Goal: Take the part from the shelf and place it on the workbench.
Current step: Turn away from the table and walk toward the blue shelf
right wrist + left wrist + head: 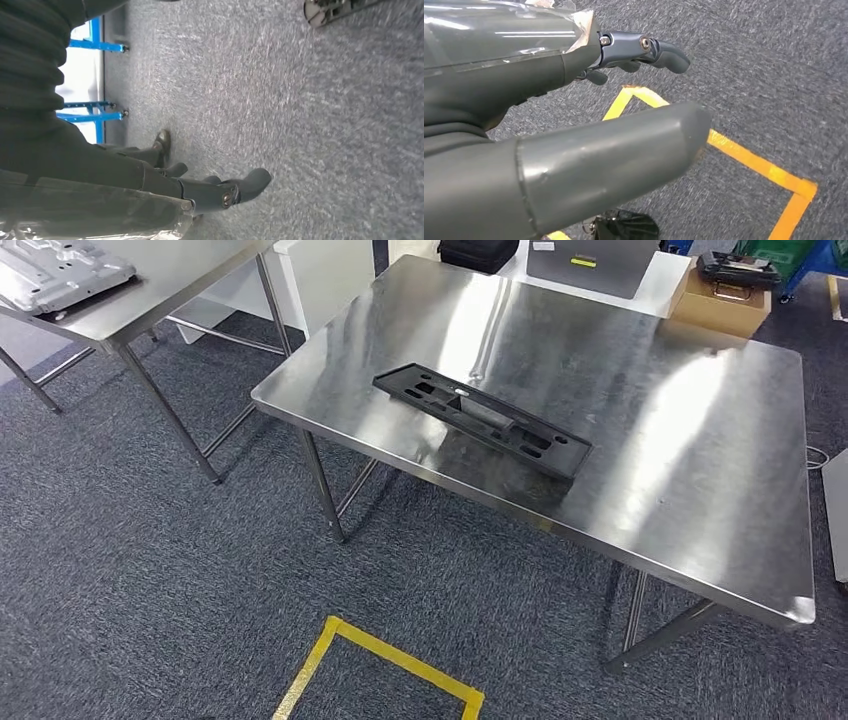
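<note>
Two steel tables, the near workbench [690, 470] and a second table [170, 290] far left; one black part [480, 420]; one cardboard box [722, 305]; two empty hands, left hand [574, 150] and right hand [200, 190].

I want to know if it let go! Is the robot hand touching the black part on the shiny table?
Apart. The head view shows the black part lying alone on the table; the wrist views show each robot hand over carpet.

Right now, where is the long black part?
In the head view, the long black part lies flat on the shiny steel workbench, toward its left front edge. The yellow tape corner on the carpet is below it.
</note>
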Controlling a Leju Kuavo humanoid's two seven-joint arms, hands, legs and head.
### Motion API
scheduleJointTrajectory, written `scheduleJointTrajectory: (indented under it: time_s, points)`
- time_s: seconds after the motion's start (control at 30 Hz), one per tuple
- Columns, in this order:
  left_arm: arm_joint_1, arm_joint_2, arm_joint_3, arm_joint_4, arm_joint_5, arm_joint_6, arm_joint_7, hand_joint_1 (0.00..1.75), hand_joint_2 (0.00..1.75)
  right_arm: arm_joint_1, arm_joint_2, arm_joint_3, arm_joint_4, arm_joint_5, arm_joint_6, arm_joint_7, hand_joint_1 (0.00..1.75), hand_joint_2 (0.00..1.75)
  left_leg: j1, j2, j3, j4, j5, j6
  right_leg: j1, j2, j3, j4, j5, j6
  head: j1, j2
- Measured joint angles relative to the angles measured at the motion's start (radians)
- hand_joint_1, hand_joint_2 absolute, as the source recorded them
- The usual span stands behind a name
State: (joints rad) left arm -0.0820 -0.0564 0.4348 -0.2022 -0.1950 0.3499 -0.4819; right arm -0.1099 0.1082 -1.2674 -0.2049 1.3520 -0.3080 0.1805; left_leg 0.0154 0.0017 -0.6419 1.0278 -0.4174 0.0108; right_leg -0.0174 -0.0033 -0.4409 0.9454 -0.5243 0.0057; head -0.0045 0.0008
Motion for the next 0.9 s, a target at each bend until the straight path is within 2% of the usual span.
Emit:
scheduleJointTrajectory:
  time_s: [0.03, 0.07, 0.1, 0.13, 0.17, 0.2, 0.27, 0.3, 0.33, 0.37, 0.5, 0.6, 0.8, 0.9]
  points:
    - [0.001, 0.0, 0.0, 0.0, 0.0, 0.001, -0.001, 0.0, 0.0, 0.0, 0.0, 0.0, 0.0, 0.001, -0.001, 0.0, 0.0, 1.75, 0.003, -0.001, -0.019, 0.048, -0.036, -0.005, -0.005, -0.002, -0.001, -0.001, 0.006, -0.01, -0.002, 0.0]
    - [0.002, 0.0, 0.0, 0.0, 0.0, 0.002, -0.001, 0.0, 0.0, 0.0, 0.0, 0.0, 0.0, 0.001, -0.003, 0.0, 0.0, 1.75, 0.004, -0.001, -0.044, 0.114, -0.078, -0.009, -0.002, -0.004, -0.003, 0.0, 0.009, -0.015, -0.003, 0.0]
    - [0.003, 0.0, 0.0, 0.0, 0.0, 0.003, -0.001, 0.0, 0.0, 0.0, -0.001, 0.0, 0.0, 0.002, -0.005, 0.0, 0.0, 1.75, 0.005, -0.002, -0.07, 0.186, -0.115, -0.013, -0.001, -0.005, -0.007, 0.002, 0.012, -0.018, -0.005, 0.0]
    - [0.005, 0.0, 0.0, 0.0, 0.0, 0.005, -0.001, 0.0, 0.0, 0.002, -0.001, 0.0, 0.0, 0.002, -0.008, 0.0, 0.0, 1.75, 0.006, -0.002, -0.089, 0.243, -0.135, -0.017, -0.001, -0.005, -0.01, 0.004, 0.012, -0.018, -0.005, 0.0]
    - [0.007, 0.0, 0.0, 0.0, 0.0, 0.006, -0.001, 0.0, 0.0, 0.002, -0.001, 0.0, 0.0, 0.002, -0.011, 0.0, 0.0, 1.31, 0.008, -0.002, -0.091, 0.266, -0.135, -0.019, 0.0, -0.006, -0.012, 0.006, 0.012, -0.018, -0.005, 0.0]
    - [0.009, 0.0, 0.0, 0.0, 0.0, 0.007, -0.001, 0.0, 0.0, 0.003, 0.0, 0.0, 0.0, 0.002, -0.014, -0.001, 0.0, 0.87, 0.01, -0.002, -0.074, 0.248, -0.116, -0.021, -0.001, -0.005, -0.012, 0.009, 0.012, -0.017, -0.005, 0.0]
    - [0.01, 0.001, 0.001, 0.0, 0.0, 0.009, -0.001, 0.0, 0.0, 0.002, 0.001, 0.0, 0.0, -0.001, -0.019, -0.002, 0.0, 0.0, 0.015, -0.001, 0.001, 0.119, -0.057, -0.02, -0.001, -0.003, -0.013, 0.013, 0.008, -0.012, -0.005, 0.0]
    - [0.01, 0.001, 0.001, 0.0, -0.001, 0.009, -0.001, 0.0, 0.0, 0.001, 0.002, 0.0, 0.0, -0.002, -0.02, -0.003, 0.0, 0.0, 0.015, -0.001, 0.035, 0.057, -0.037, -0.017, 0.002, -0.002, -0.017, 0.016, 0.006, -0.008, -0.005, 0.0]
    - [0.01, 0.001, 0.001, 0.0, -0.001, 0.009, -0.001, 0.0, 0.0, 0.0, 0.003, 0.0, 0.0, -0.003, -0.021, -0.004, 0.0, 0.0, 0.014, -0.002, 0.057, 0.016, -0.029, -0.014, 0.005, -0.001, -0.022, 0.018, 0.004, -0.004, -0.005, 0.0]
    - [0.01, 0.001, 0.001, 0.0, -0.002, 0.01, -0.001, 0.0, 0.0, 0.0, 0.002, 0.0, 0.0, -0.003, -0.021, -0.004, 0.0, 0.0, 0.012, -0.003, 0.066, -0.003, -0.032, -0.01, 0.009, -0.001, -0.026, 0.02, 0.003, 0.0, -0.005, 0.0]
    - [0.012, -0.002, 0.003, 0.0, -0.002, 0.011, -0.001, 0.0, 0.0, -0.001, 0.0, 0.0, 0.0, -0.005, -0.023, -0.004, 0.0, 0.0, -0.001, -0.005, 0.062, -0.016, -0.035, -0.001, 0.02, -0.001, -0.036, 0.025, 0.001, 0.009, -0.001, 0.0]
    - [0.012, -0.001, 0.005, 0.0, -0.002, 0.011, -0.002, 0.0, 0.0, -0.001, 0.001, 0.0, 0.0, -0.006, -0.023, -0.006, 0.0, 0.0, -0.015, -0.005, 0.059, -0.014, -0.034, 0.01, 0.012, -0.001, -0.039, 0.023, 0.005, 0.021, 0.0, 0.0]
    - [0.012, -0.001, 0.007, 0.0, -0.002, 0.011, -0.004, 0.0, 0.0, -0.001, 0.002, 0.0, 0.0, -0.007, -0.024, -0.011, 0.0, 0.0, -0.024, -0.005, 0.053, -0.01, -0.033, 0.027, 0.0, -0.001, -0.044, 0.022, 0.01, 0.033, 0.0, 0.0]
    - [0.012, 0.0, 0.008, 0.0, -0.002, 0.013, -0.004, 0.0, 0.0, -0.001, 0.002, 0.0, 0.0, -0.007, -0.025, -0.011, 0.0, 0.0, -0.027, -0.005, 0.051, -0.007, -0.032, 0.035, -0.005, -0.001, -0.046, 0.02, 0.014, 0.043, 0.0, 0.0]
